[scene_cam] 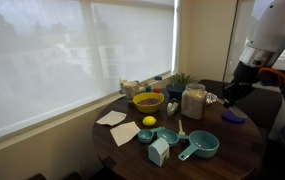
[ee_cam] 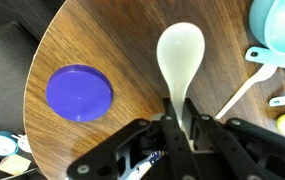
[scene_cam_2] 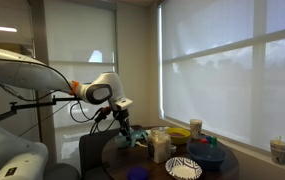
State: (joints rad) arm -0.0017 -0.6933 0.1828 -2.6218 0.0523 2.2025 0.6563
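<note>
My gripper (ee_cam: 179,120) is shut on the handle of a white plastic spoon (ee_cam: 180,55), whose bowl points away from me above the round wooden table (ee_cam: 112,45). A flat purple lid (ee_cam: 79,92) lies on the table to the left of the spoon. In an exterior view the gripper (scene_cam: 228,93) hangs over the table's right side, just above the purple lid (scene_cam: 233,116). In an exterior view the gripper (scene_cam_2: 125,127) sits at the table's near left side.
A light blue bowl (ee_cam: 279,22) and a white utensil lie to the right. On the table are a glass jar (scene_cam: 193,101), a yellow bowl (scene_cam: 148,101), a lemon (scene_cam: 149,122), teal measuring cups (scene_cam: 200,145), napkins (scene_cam: 115,124) and a patterned plate (scene_cam_2: 183,167).
</note>
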